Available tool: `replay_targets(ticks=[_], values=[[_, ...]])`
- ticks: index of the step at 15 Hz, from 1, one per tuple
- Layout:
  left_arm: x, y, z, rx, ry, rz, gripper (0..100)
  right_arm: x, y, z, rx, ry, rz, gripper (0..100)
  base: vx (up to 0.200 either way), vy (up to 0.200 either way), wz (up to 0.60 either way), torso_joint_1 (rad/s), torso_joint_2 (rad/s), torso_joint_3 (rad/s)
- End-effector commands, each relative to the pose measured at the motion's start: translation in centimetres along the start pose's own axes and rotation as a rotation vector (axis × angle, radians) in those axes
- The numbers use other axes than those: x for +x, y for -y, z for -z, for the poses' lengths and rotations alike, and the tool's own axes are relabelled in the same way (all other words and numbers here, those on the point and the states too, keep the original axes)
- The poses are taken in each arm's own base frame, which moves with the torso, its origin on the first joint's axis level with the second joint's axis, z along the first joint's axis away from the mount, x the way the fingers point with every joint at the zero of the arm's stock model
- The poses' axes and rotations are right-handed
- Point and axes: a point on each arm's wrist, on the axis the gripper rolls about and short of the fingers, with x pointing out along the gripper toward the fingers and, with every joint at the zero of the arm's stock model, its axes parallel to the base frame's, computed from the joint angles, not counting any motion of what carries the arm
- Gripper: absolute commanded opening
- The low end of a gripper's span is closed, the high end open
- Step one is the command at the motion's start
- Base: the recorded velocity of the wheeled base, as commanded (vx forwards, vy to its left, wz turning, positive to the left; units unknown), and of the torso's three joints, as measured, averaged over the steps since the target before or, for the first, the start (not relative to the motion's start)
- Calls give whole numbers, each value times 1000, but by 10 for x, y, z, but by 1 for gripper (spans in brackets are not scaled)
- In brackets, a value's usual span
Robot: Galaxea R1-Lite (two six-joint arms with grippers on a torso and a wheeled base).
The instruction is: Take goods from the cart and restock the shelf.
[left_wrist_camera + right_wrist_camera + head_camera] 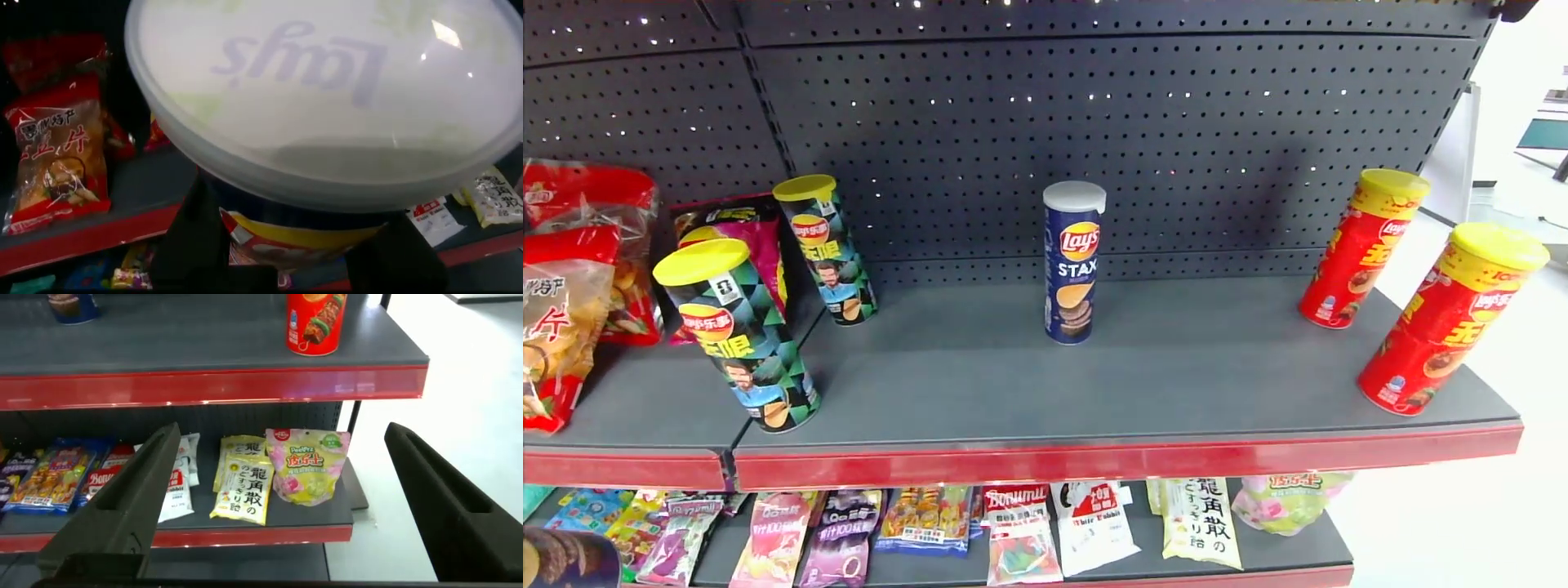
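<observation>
A dark blue chips can with a pale translucent lid sits right in front of the left wrist camera. My left gripper is shut on its body, with a dark finger on each side. The same can shows at the lower left corner of the head view, below the shelf's front edge. A matching blue can with a grey lid stands upright mid-shelf on the dark grey shelf board. My right gripper is open with nothing in it, facing the lower shelf level beneath the board's right end.
Two teal cans with yellow lids stand at the left, two red cans at the right. Snack bags fill the far left. Small packets lie on the lower shelf. The pegboard back is behind.
</observation>
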Motion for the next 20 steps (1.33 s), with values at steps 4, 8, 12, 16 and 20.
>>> replay_targets(ticks=[4,8,12,16,20], values=[[-17,5,6,62,39,-10,0,0,0,0,1,0,-1,100,0,0,0,0,0,0],[-25,4,-6,-13,65,29,0,0,0,0,1,0,-2,100,0,0,0,0,0,0],[-60,11,-1,-121,-13,47,0,0,0,0,-1,0,-2,100,0,0,0,0,0,0],[-58,12,4,-159,-33,32,0,0,0,0,1,0,-2,100,0,0,0,0,0,0],[-56,11,7,-169,-55,-40,0,0,0,0,-1,0,-2,100,0,0,0,0,0,0]])
